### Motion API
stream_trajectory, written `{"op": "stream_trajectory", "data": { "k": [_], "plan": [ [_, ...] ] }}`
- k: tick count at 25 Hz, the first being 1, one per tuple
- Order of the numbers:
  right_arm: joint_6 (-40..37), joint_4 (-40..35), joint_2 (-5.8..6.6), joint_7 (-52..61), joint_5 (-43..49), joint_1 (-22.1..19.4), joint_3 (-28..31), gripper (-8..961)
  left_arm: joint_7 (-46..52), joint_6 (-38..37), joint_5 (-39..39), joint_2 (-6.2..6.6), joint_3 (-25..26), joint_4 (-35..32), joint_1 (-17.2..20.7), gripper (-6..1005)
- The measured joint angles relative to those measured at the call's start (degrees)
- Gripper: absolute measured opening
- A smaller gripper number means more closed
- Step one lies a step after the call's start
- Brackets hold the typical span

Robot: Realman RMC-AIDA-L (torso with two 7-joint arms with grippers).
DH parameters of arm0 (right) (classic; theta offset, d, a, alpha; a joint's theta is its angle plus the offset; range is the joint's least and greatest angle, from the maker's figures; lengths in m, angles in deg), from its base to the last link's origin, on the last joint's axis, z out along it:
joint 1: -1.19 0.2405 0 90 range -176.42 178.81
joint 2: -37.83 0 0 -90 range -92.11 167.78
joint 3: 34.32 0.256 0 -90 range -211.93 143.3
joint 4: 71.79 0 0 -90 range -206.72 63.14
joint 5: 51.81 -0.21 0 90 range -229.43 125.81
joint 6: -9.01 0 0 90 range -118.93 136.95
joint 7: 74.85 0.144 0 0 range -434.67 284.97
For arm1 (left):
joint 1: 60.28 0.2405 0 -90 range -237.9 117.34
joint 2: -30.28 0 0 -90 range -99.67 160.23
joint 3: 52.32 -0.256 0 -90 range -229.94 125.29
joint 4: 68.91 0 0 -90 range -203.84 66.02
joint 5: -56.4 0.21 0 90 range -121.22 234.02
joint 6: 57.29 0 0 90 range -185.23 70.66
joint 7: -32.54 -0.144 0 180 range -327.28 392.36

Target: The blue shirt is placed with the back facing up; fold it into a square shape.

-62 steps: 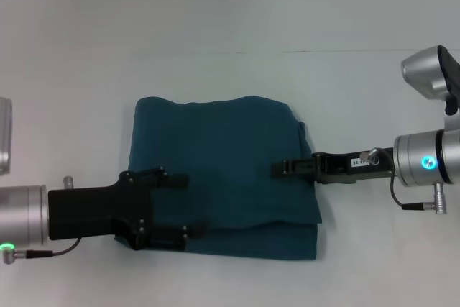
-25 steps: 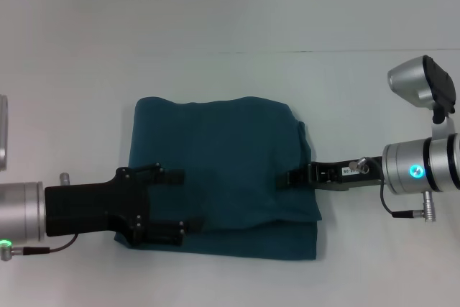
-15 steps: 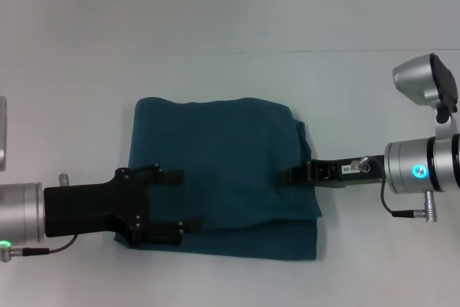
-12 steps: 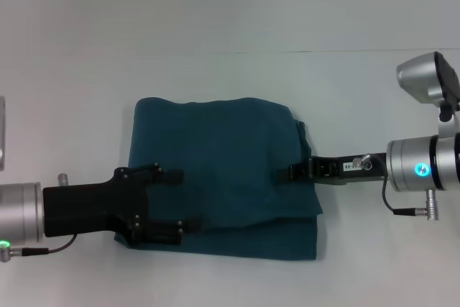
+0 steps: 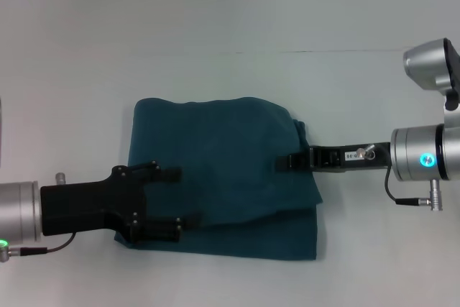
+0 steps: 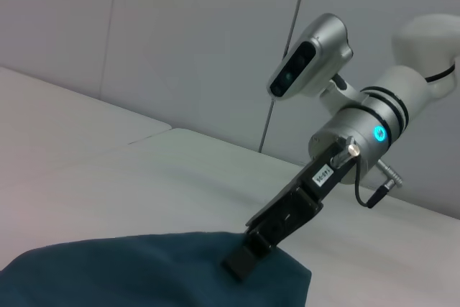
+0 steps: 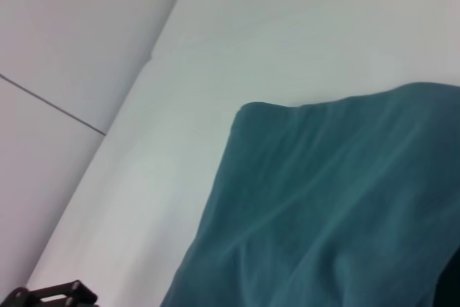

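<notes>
The blue shirt [image 5: 223, 170] lies folded into a rough square in the middle of the white table [image 5: 230, 70], plain side up, with a lower layer showing along its near edge. My left gripper [image 5: 177, 199] is open, and its two fingers reach over the shirt's near-left corner with nothing between them. From the right, my right gripper [image 5: 282, 165] comes in with its fingers together and its tip over the shirt's right edge. The left wrist view shows that tip [image 6: 241, 264] low on the shirt [image 6: 144, 275]. In the right wrist view the shirt [image 7: 323, 199] shows soft wrinkles.
The right arm's silver wrist [image 5: 424, 159] and its camera housing [image 5: 431, 66] sit at the table's right side. A seam in the table [image 5: 345, 51] runs across behind the shirt. White tabletop surrounds the shirt on all sides.
The right arm has drifted a little to the right and farther back, its tip staying over the shirt's right edge. The left arm has slid slightly back to the left. The shirt's upper layer has shifted back a little at its near-right corner.
</notes>
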Motion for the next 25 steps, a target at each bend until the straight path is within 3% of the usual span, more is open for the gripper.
{"op": "stream_trajectory", "data": {
  "k": [25],
  "plan": [
    [-7.45,-4.98,-0.48,-1.48,-0.68,-0.76,0.00,24,1.11,-0.05,0.02,0.09,1.29,-0.09,0.04,948]
  ]
}}
